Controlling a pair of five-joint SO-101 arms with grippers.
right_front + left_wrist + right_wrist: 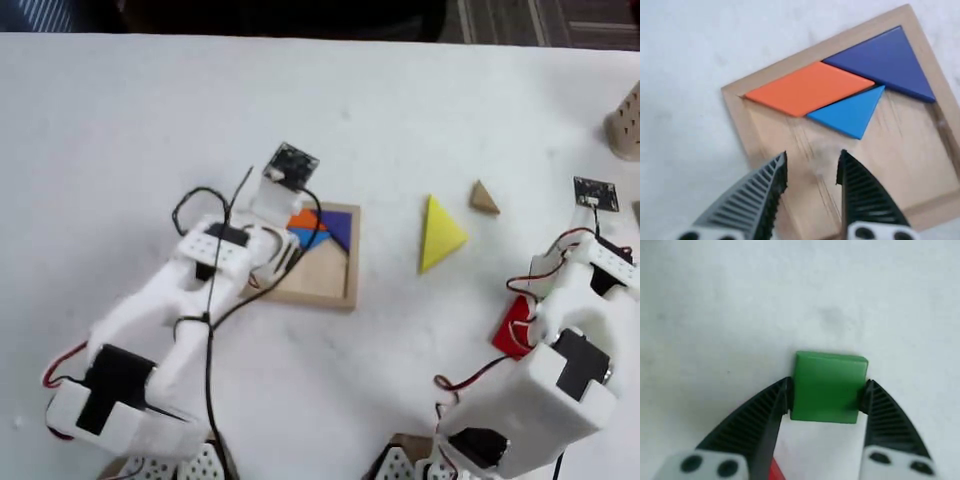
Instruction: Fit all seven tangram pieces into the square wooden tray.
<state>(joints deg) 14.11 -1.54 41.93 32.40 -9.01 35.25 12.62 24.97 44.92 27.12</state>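
The square wooden tray (338, 292) lies mid-table. It holds an orange parallelogram (807, 89), a dark blue large triangle (885, 60) and a light blue small triangle (850, 112), packed along one side. My left gripper (811, 175) hovers open over the tray's bare wood (900, 165), holding nothing. A green square (827, 387) sits between the right gripper's (826, 396) fingers, which press on its two sides just above the white table. A yellow triangle (440, 232) and a small brown triangle (484, 197) lie right of the tray. A red piece (513, 325) lies under the right arm.
A wooden pegboard block (625, 125) stands at the far right edge. Cables loop over the left arm (200, 270) beside the tray. White tabletop stretches open behind the tray and between the tray and the yellow triangle.
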